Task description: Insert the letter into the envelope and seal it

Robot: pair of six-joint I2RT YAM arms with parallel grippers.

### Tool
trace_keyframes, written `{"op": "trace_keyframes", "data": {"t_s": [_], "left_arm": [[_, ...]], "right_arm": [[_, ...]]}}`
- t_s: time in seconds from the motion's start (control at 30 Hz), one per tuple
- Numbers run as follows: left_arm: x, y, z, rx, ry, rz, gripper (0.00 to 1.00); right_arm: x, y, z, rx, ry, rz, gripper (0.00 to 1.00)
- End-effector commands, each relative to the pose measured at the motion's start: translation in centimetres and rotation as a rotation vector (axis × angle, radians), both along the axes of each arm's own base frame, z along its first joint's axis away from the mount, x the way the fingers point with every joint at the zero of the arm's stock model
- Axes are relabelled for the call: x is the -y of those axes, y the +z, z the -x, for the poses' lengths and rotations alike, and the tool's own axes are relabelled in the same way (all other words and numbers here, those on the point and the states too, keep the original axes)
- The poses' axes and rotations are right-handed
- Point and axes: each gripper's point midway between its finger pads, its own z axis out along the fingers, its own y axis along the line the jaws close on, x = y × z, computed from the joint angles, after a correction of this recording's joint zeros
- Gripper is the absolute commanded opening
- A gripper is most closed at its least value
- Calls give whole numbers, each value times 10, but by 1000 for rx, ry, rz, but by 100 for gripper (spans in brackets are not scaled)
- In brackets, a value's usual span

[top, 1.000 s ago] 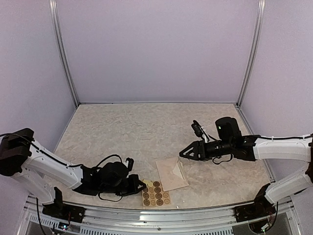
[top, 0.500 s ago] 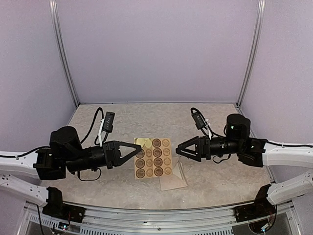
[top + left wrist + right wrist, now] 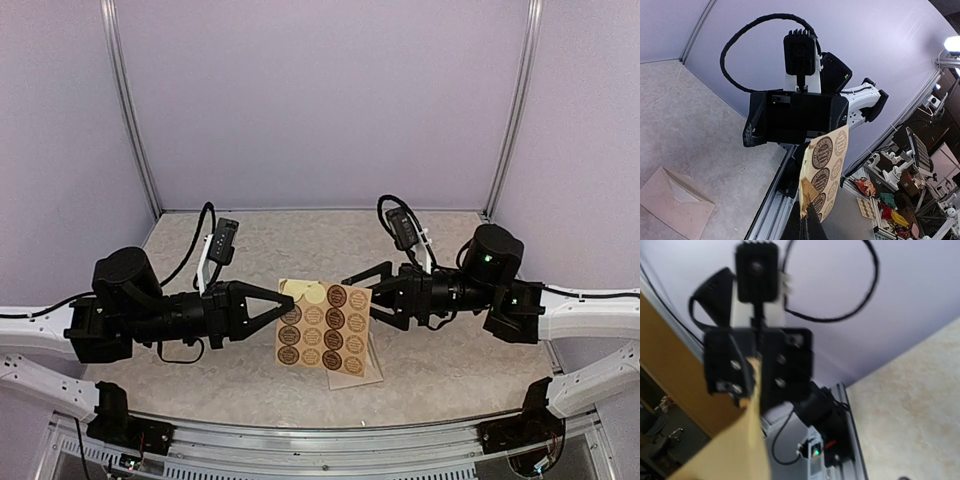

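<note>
Risk sits with the sticker sheet (image 3: 322,328) — the left tool (image 3: 288,298) is clamped on one corner only, so the sheet hangs free above the bench (image 3: 230,260). The right tool (image 3: 362,298), fingers spread just beside the far edge, could knock it askew or twist it loose. The top view hides most of the envelope (image 3: 675,200) behind the sheet — the left wrist view shows it lying flat on the bench, flap side up, below both tools.
</note>
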Motion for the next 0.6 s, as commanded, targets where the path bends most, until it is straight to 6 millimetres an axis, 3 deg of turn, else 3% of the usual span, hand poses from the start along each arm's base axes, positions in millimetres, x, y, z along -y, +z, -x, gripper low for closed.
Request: {"op": "trace_keyframes", "data": {"t_s": [0.0, 0.23, 0.57], "left_arm": [[3, 21, 7, 51, -40, 53, 0], [-3, 18, 3, 43, -8, 61, 0], [0, 21, 7, 42, -40, 89, 0]], "right_arm": [[-2, 21, -1, 25, -28, -64, 80], [21, 39, -3, 48, -116, -121, 92], [14, 28, 8, 12, -34, -115, 92]]}}
